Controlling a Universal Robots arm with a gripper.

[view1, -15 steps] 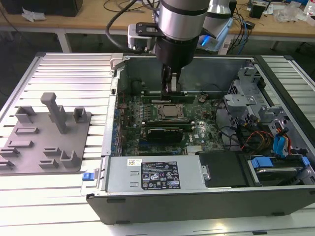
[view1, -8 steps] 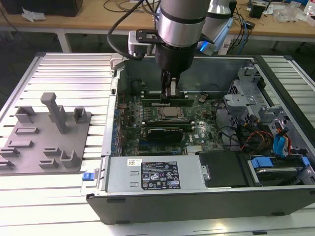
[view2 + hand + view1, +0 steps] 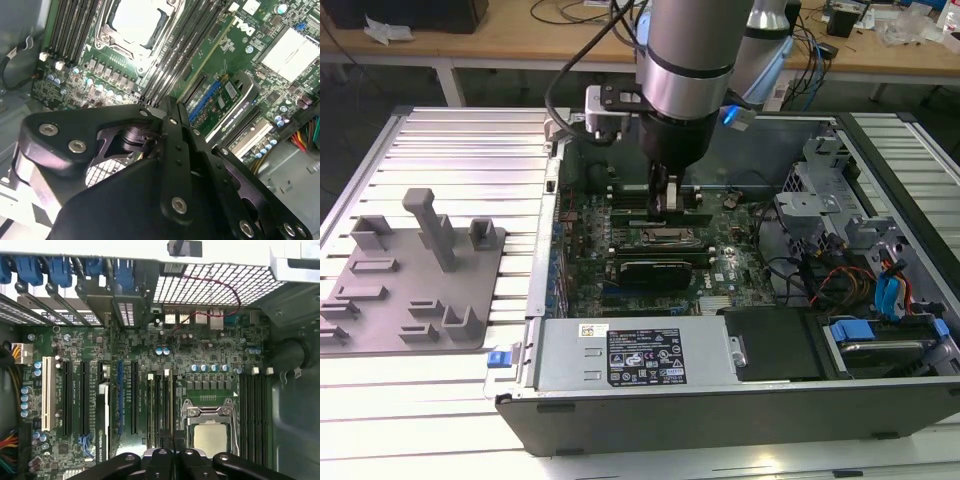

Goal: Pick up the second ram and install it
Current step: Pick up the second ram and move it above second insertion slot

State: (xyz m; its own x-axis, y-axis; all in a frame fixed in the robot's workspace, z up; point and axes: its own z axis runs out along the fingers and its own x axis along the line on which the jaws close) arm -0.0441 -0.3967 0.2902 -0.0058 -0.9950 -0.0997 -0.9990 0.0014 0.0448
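My gripper (image 3: 665,205) reaches down into the open computer case (image 3: 620,400), over the motherboard's memory slots. Its black fingers (image 3: 167,130) are shut with only a thin gap. The second ram (image 3: 170,405), a thin green stick seen on edge, runs out from between them, in line with the black slots beside the silver CPU (image 3: 210,435). In the second wrist view the ram (image 3: 205,65) shows as a pale green strip leading away from the gripper (image 3: 172,102), with the CPU (image 3: 135,20) off to one side. In the first wrist view the gripper (image 3: 174,452) hides the ram's near end.
A grey holder fixture (image 3: 410,290) lies on the ribbed table at the exterior view's left. Inside the case are a black expansion card (image 3: 655,270), the power supply (image 3: 630,355), loose cables (image 3: 830,280) and drive cages (image 3: 820,210) at the right.
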